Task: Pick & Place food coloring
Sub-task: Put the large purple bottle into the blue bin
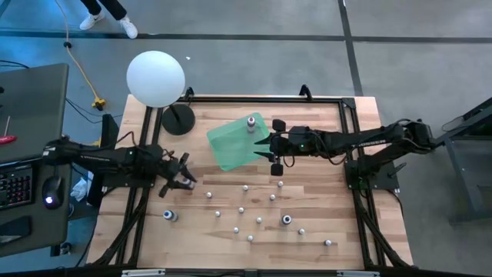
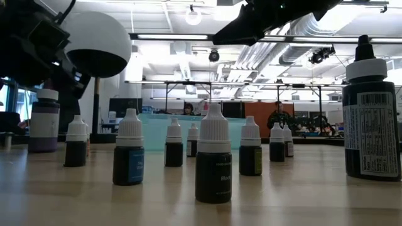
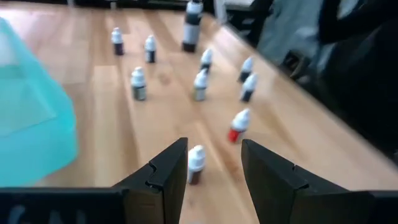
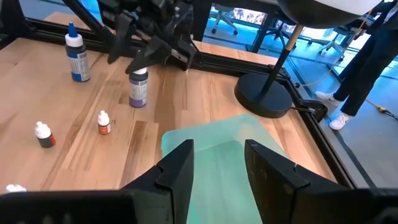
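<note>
Several tiny food coloring bottles (image 1: 246,209) stand upright and scattered on the wooden table, also in the low view (image 2: 213,154). One bottle (image 1: 250,123) stands in the green tray (image 1: 231,146). My left gripper (image 1: 183,178) is open, hovering over a purple-bodied bottle (image 4: 138,87) near the table's left side. In its wrist view a white-capped bottle (image 3: 196,163) shows between the fingertips (image 3: 214,146), untouched. My right gripper (image 1: 269,146) is open above the tray's right part (image 4: 217,134) and holds nothing.
A white sphere lamp (image 1: 156,77) stands on a black base (image 1: 178,119) at the far left corner, close to the tray. A larger blue bottle (image 1: 169,215) stands near the left edge. A black frame (image 1: 350,138) borders the table. A person's legs (image 4: 367,56) show beyond it.
</note>
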Controlling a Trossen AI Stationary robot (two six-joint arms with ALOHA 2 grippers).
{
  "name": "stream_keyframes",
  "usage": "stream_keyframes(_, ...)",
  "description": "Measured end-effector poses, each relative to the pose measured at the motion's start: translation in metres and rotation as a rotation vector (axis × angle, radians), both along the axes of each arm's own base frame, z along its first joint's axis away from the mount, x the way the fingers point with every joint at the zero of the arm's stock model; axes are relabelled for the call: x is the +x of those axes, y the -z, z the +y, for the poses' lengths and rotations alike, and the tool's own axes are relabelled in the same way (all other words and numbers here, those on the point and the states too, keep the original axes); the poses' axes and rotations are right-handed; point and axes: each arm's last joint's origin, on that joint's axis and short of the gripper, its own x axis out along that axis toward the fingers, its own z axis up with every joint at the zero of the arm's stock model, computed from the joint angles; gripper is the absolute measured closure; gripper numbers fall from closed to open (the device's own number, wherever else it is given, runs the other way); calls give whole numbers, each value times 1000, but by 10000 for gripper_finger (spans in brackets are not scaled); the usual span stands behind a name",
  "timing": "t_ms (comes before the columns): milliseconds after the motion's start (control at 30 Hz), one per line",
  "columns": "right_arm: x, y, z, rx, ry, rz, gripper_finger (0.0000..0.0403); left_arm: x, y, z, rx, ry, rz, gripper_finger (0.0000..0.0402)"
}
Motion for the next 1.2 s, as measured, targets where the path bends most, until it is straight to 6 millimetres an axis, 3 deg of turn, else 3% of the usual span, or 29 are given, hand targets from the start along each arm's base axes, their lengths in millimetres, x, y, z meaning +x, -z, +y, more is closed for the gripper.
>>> stream_keyframes(233,0,0,0,25,9,-4,267,0,1,-4,102,-56,16,259)
stream_keyframes(633,0,0,0,28,9,-4,267,3,-7,-3,39,-117,-50,371)
stream_keyframes(767,0,0,0,26,9,-4,267,6,-24,-1,-41,-209,-121,391)
stream_keyframes(1000,0,0,0,26,9,-4,267,17,-66,1,-37,-332,-197,381)
stream_keyframes(1200,0,0,0,26,9,-6,267,61,-97,2,93,-512,-130,391)
